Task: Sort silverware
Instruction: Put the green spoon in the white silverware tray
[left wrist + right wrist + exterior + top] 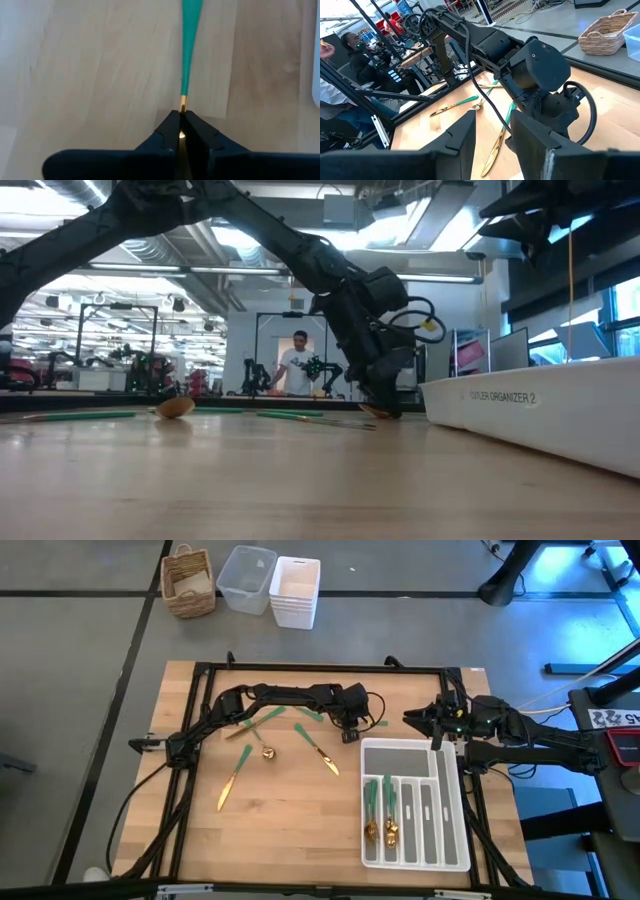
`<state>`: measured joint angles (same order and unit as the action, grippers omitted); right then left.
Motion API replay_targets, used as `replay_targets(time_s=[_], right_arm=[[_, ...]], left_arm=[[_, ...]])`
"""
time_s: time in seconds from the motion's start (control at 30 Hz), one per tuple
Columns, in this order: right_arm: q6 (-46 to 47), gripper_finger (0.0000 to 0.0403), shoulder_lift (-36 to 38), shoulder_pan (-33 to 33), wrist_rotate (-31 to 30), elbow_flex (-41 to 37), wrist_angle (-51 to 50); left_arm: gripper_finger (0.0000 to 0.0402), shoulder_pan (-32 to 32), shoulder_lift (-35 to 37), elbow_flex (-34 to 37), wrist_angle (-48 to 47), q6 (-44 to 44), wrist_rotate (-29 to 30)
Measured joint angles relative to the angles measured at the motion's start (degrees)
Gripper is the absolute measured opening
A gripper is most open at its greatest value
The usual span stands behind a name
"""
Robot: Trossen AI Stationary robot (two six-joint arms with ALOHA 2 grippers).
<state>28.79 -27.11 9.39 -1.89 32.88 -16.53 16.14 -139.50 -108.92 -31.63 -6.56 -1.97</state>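
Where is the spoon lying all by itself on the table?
In the high view, the lone spoon lies on the wooden table's left half, between the knife toward the front-left and another knife on its right.

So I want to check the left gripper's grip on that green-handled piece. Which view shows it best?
The left wrist view: the left gripper is shut on the gold neck of the green-handled piece. The high view shows only the gripper beside the tray; the low view shows it at table level; the right wrist view hides the grip.
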Motion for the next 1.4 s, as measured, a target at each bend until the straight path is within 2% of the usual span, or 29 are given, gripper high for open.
replay_targets(time_s=[0.27, 0.47, 0.8, 0.9, 1.13, 1.3, 1.4], right_arm=[[-0.1, 0.0124, 0.0, 0.0, 0.0, 0.0, 0.0], [-0.1, 0.0124, 0.0, 0.0, 0.0, 0.0, 0.0], [-0.8, 0.0124, 0.0, 0.0, 0.0, 0.0, -0.4], [-2.1, 0.0124, 0.7, 0.0, 0.0, 0.0, -0.4], [-5.3, 0.0124, 2.6, 0.0, 0.1, 0.0, -0.6], [-8.0, 0.0124, 4.4, 0.0, 3.2, 0.1, -3.5], [-11.1, 0.0124, 5.4, 0.0, 6.6, 0.1, -6.5]], left_arm=[[0.0006, 0.6, -0.3, -1.6, -0.5, 11.1, -7.8], [0.0004, 1.7, -0.9, -6.1, -2.2, 16.6, -10.3], [0.0005, 4.9, -0.7, -13.4, -1.3, 25.5, -21.3], [0.0004, 4.6, -0.7, -15.6, -3.0, 29.1, -25.3], [0.0005, 0.5, 0.7, -17.1, -10.0, 32.8, -30.1], [0.0004, -4.0, 4.3, -17.2, -13.9, 38.2, -30.2], [0.0006, -8.0, 6.2, -17.2, -13.5, 44.9, -24.1]])
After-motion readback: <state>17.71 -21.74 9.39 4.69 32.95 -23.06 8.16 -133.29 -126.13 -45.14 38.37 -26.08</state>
